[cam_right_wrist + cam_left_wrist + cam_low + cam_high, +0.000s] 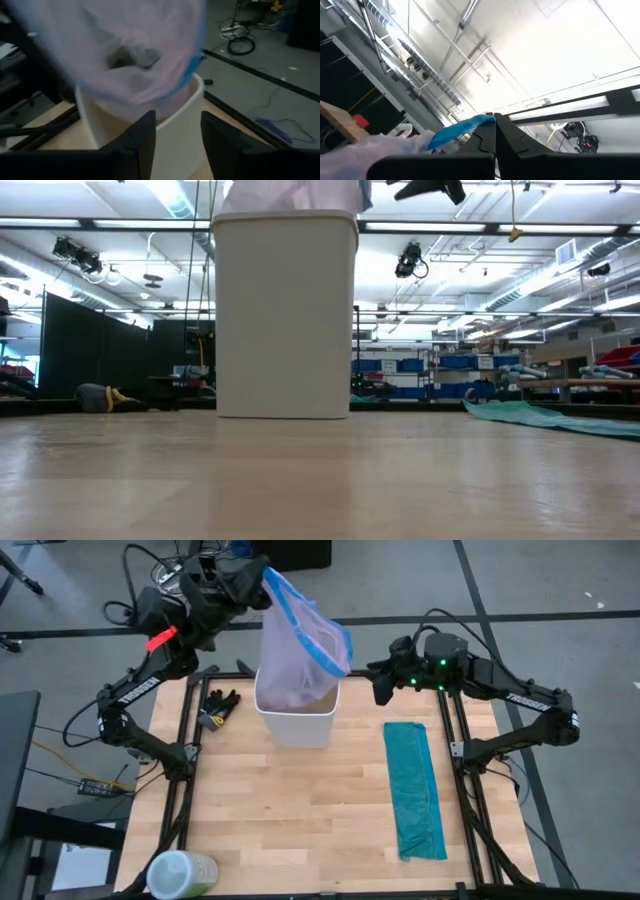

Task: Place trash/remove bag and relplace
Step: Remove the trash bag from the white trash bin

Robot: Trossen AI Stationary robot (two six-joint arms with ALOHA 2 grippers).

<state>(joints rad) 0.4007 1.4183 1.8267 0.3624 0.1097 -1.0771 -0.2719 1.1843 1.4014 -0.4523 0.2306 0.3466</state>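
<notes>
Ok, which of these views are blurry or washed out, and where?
Right wrist view: the bag is smeared with blur, while the bin rim below it is sharper. Left wrist view: the bright ceiling washes out most of the frame. Low view: ceiling lights glare behind the bin. High view: evenly lit and sharp.

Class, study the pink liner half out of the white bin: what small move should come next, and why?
Probably the left tool, shut on the blue band of the translucent pink plastic bag, should lift higher: the bag's bottom still sits inside the white plastic bin. The right tool stands open beside the bin, holding nothing.
</notes>
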